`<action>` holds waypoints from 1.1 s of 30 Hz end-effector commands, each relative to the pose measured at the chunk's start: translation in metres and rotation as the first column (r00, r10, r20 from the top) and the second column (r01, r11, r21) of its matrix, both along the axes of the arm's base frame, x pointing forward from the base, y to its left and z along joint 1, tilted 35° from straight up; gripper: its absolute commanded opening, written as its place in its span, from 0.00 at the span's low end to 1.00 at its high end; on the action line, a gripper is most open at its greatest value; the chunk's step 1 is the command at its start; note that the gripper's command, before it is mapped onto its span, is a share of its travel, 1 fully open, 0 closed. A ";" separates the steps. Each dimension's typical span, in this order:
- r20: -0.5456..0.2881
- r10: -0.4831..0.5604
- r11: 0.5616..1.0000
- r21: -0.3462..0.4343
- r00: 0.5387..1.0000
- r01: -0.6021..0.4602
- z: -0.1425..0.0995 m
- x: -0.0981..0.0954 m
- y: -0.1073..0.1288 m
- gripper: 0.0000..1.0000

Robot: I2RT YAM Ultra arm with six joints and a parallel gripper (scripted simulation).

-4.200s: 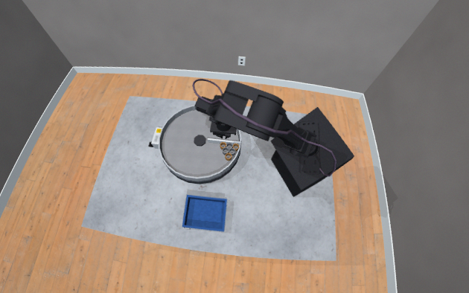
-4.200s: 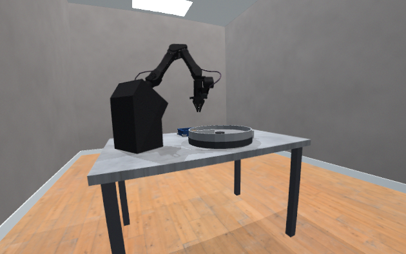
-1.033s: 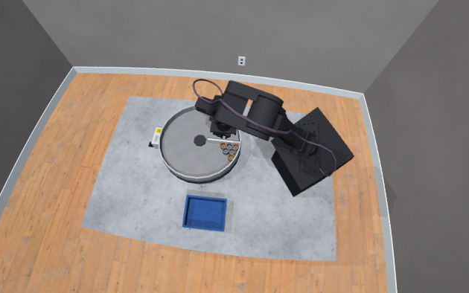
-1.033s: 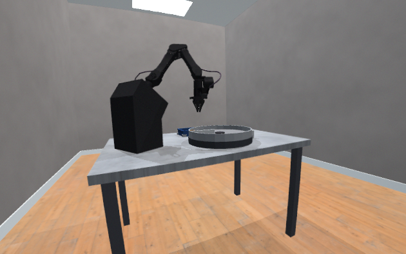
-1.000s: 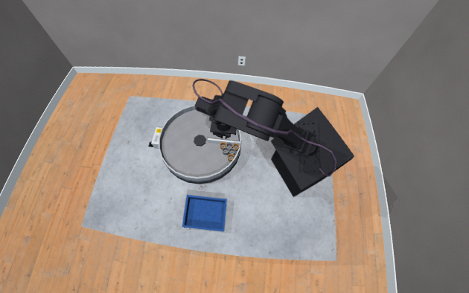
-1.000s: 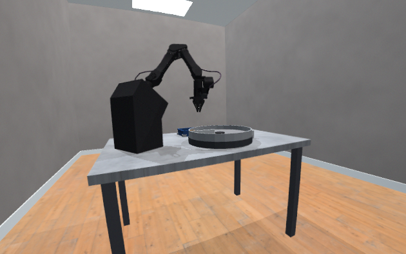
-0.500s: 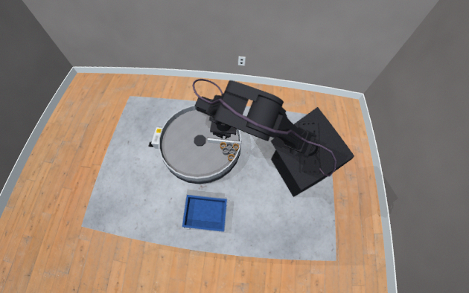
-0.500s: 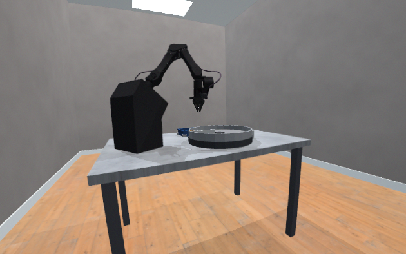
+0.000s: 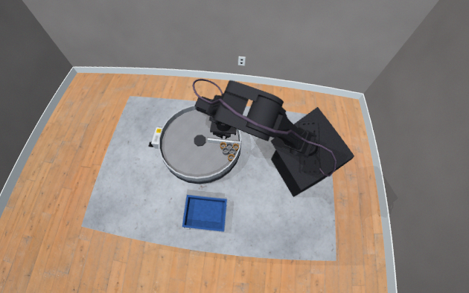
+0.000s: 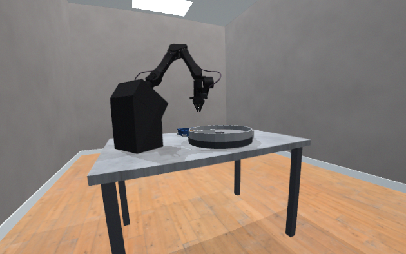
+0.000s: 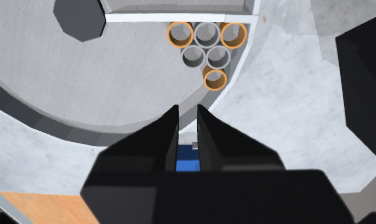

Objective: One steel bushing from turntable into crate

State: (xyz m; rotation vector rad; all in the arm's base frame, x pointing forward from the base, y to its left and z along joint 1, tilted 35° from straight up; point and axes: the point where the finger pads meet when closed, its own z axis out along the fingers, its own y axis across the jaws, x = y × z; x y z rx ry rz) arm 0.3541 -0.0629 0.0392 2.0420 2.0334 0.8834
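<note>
From the top view we are looking down on a grey table (image 9: pixel 130 208) carrying the round turntable (image 9: pixel 171 163), a blue crate (image 9: pixel 187 212) standing apart in front of it, and the black pedestal (image 9: pixel 331 130) from which the arm (image 9: pixel 257 111) is reaching over the turntable's far edge. This view is showing us the cluster of bushings (image 9: pixel 229 148) packed against the rim just below a white bar (image 9: pixel 216 140) that runs out from the dark hub (image 9: pixel 199 140), but it is hiding the gripper under the wrist.

The exterior view is giving us what the top view cannot: the gripper (image 10: pixel 198 109) is hanging well above the turntable (image 10: pixel 220 136), pointing straight down. Here the rim is hiding the bushings, and only a corner of the crate (image 10: pixel 182 131) is peeking out behind the turntable.

The wrist view is letting us count six bushings. Three steel bushings (image 11: pixel 207 34) are sitting touching one another, with three orange-rimmed bushings (image 11: pixel 180 34) around them, all on the turntable (image 11: pixel 90 85). The gripper (image 11: pixel 188 112) is showing its two fingers drawn nearly together with only a narrow slit between them and nothing held in it. Through that slit we are glimpsing a patch of blue.
</note>
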 end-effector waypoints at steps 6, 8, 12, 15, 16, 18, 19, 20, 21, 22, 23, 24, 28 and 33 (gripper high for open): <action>0.029 -0.029 0.999 -0.015 0.999 0.029 0.016 0.006 -0.012 0.15; 0.029 -0.029 0.999 -0.015 0.999 0.029 0.016 0.006 -0.012 0.15; 0.029 -0.029 0.999 -0.015 0.999 0.029 0.016 0.006 -0.012 0.15; 0.029 -0.029 0.999 -0.015 0.999 0.029 0.016 0.006 -0.012 0.15; 0.027 -0.028 0.999 -0.014 0.999 0.029 0.015 0.006 -0.012 0.13; 0.025 -0.022 0.999 -0.023 0.999 0.023 0.004 0.011 -0.014 0.13; 0.029 0.008 1.000 -0.029 1.000 -0.007 0.002 0.014 -0.005 0.13; 0.029 0.008 1.000 -0.029 1.000 -0.007 0.002 0.014 -0.005 0.13; 0.029 0.008 1.000 -0.029 1.000 -0.007 0.002 0.014 -0.005 0.13; 0.033 0.022 0.999 -0.037 0.999 -0.021 -0.003 0.017 -0.003 0.13; 0.038 0.035 0.998 -0.045 0.999 -0.033 -0.008 0.021 0.000 0.13; 0.028 0.050 0.998 -0.047 0.998 -0.049 -0.019 0.020 0.005 0.13; 0.064 0.116 0.990 -0.094 0.991 -0.110 -0.041 0.044 0.016 0.13; 0.076 0.160 0.981 -0.121 0.984 -0.150 -0.059 0.056 0.026 0.13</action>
